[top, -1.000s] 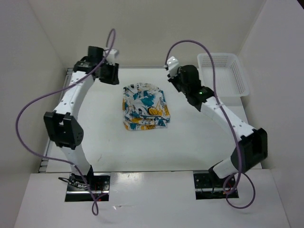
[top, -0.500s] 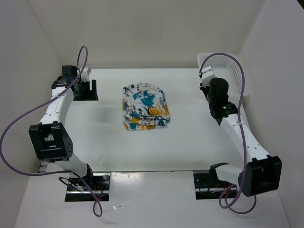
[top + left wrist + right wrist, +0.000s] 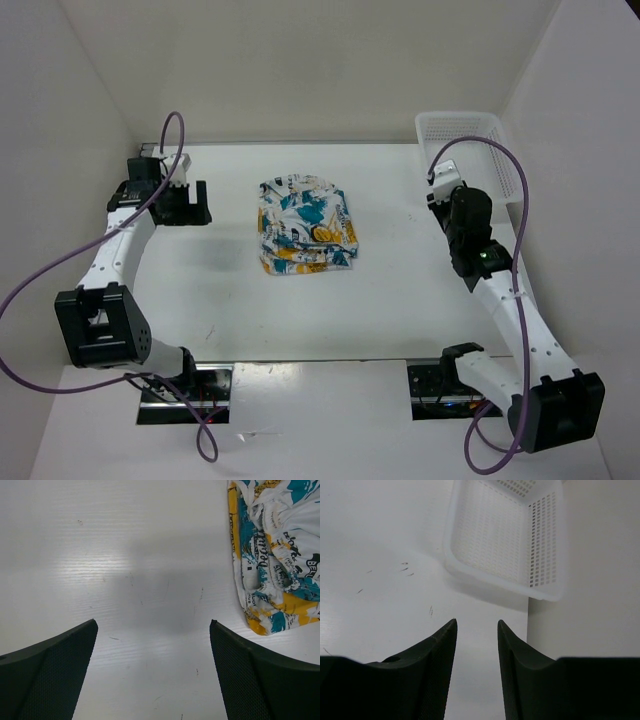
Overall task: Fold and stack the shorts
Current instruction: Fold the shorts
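Left pincer [image 3: 153, 625] hung spread wide and empty over the bench [image 3: 125, 555], at 9 o'clock of the shorts [image 3: 303, 225], which lay stacked mid-bench. I saw the right pincer [image 3: 476, 625] slightly parted, empty, at their 3 o'clock, facing the basket [image 3: 542, 545].

Probably robotics lab cell: plain white walls [image 3: 300, 60] boxing in white desk [image 3: 390, 300], purple cable [image 3: 490, 142] looping off right arm [image 3: 495, 275].

White links [image 3: 120, 250], black joints [image 3: 100, 325], purple cables [image 3: 176, 114], dark mesh-textured fingers [image 3: 45, 680]
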Robot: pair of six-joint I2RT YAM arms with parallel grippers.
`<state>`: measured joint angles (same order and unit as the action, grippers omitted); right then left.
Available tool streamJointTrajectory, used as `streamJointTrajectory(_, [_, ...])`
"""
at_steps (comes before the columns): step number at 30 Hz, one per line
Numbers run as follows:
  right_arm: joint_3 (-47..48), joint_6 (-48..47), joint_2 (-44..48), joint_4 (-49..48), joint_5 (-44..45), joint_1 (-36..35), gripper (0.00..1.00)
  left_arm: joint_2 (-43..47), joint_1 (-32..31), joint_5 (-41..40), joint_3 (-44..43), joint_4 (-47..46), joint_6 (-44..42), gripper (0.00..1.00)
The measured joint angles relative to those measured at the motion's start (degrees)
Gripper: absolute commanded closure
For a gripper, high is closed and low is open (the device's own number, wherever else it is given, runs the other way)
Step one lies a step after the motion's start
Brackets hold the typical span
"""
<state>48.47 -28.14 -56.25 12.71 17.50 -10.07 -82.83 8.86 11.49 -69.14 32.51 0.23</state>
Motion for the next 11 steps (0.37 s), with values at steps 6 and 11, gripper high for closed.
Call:
streamJointTrajectory(6, [-1.31,0.24,1.25,1.05,-0.85,0.00,0.55,1.38,0.00,-0.24,1.40,-1.09,0.00,0.00])
streamJointTrajectory(11, [-1.33,0.33,1.81,1.07,-1.27,0.00,0.50,1.81,0.00,-0.31,1.79,-1.29,0.00,0.00])
